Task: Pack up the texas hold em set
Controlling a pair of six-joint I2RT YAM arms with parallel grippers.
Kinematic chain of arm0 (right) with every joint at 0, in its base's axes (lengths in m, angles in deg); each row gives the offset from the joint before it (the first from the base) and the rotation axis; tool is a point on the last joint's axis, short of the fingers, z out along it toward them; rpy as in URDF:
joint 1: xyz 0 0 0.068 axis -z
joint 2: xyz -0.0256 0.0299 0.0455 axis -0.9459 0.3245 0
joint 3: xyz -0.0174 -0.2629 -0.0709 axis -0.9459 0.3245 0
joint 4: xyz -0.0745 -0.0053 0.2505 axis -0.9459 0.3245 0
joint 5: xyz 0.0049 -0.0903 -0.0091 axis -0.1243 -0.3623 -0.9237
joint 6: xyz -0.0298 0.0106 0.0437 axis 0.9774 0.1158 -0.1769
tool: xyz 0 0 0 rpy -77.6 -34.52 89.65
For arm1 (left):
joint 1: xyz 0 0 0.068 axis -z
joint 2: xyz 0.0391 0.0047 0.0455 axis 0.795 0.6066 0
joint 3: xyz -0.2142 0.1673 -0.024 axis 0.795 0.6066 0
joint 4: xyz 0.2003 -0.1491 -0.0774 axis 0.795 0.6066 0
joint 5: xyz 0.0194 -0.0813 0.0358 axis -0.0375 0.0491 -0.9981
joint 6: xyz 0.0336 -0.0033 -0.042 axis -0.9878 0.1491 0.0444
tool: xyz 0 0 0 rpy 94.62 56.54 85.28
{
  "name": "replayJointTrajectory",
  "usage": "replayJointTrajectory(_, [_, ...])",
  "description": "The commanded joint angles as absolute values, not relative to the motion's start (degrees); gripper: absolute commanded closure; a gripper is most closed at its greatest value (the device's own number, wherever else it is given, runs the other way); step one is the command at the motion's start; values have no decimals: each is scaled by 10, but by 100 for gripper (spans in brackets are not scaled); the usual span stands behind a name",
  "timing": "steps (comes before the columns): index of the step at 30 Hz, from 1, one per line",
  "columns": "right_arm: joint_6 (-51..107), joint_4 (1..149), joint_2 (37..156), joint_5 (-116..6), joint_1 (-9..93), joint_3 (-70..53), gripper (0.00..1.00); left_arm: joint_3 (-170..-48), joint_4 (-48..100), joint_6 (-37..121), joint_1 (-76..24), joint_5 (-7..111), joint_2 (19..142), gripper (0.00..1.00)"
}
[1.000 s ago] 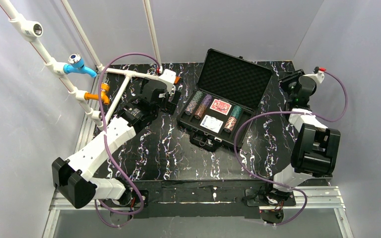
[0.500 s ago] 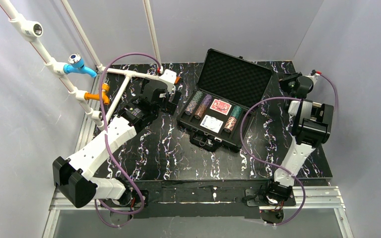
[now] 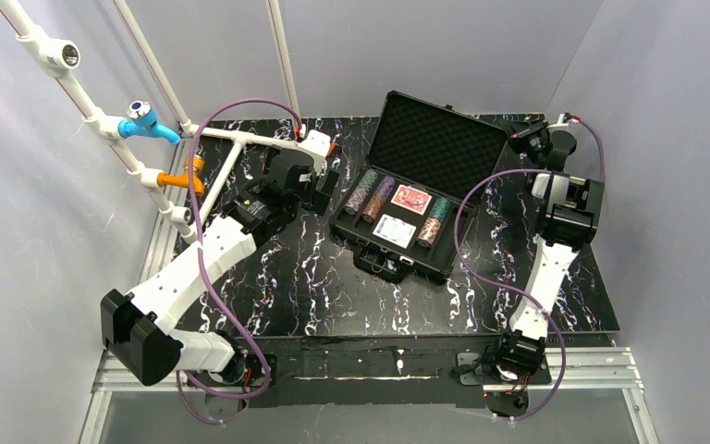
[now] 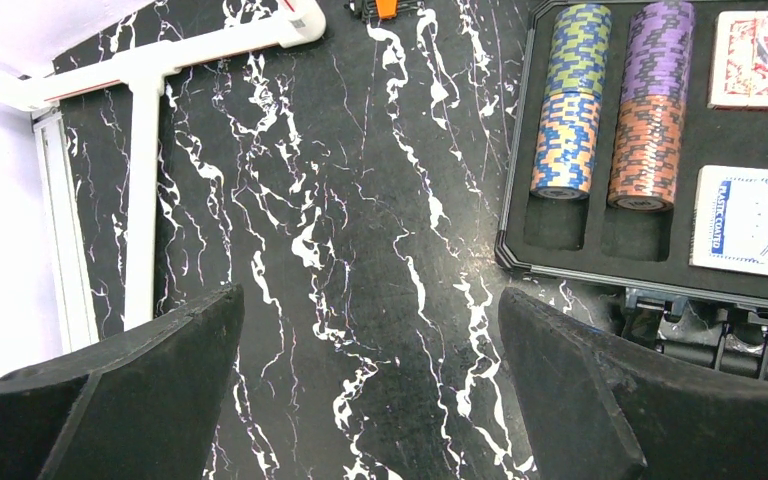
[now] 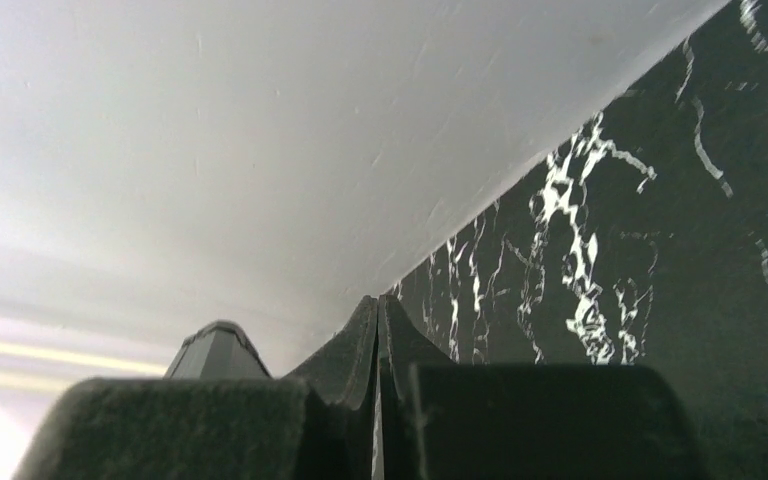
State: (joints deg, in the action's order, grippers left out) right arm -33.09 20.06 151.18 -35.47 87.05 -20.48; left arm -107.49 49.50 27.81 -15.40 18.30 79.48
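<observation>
Looking down from the top camera, I saw the black briefcase (image 3: 436, 143) lying open on the far half of the table (image 3: 314, 287). Its bumpy foam lid leaned back toward the wall, and its handle (image 3: 381, 262) faced my side.

The striped poker chips (image 3: 370, 194) lay in rows in the tray. The red-backed deck (image 3: 410, 199) and the blue-backed deck (image 3: 395, 229) sat in the slots between the rows.

The only words I could read were on the blue-backed deck in the left wrist camera. They ran sideways and looked like "PLASTIC COATED", but the last letters were fuzzy, so I was not sure. The red-backed deck showed only a pattern.

The left claw (image 3: 325, 185) was spread wide and held nothing. It hung over bare table just beside the left wall of the case and did not touch it. A white pipe (image 4: 140, 180) lay on the table farther left, with open marble between it and the claw.

The right claw (image 3: 520, 139) was near the far right corner, just beside the right end of the lid and close to the gray wall (image 5: 260, 150). Its two fingers (image 5: 360, 345) were pressed flat together with nothing between them.

A wide strip of bare table ran between the handle and the arm bases.
</observation>
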Motion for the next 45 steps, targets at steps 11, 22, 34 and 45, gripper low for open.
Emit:
replayJointTrajectory(11, [-437, 9, 1554, -137, 862, -281, 93, -1071, 492, 269, -153, 170, 796, 1])
replayJointTrajectory(22, [-434, -1, 1501, -114, 834, -225, 95, -1070, 488, 263, -153, 164, 801, 1])
replayJointTrajectory(34, [-408, -10, 1421, -114, 806, -117, 96, -1071, 487, 264, -154, 112, 798, 1])
replayJointTrajectory(45, [-394, -5, 1365, -111, 796, -55, 97, -1071, 487, 266, -154, 116, 790, 1])
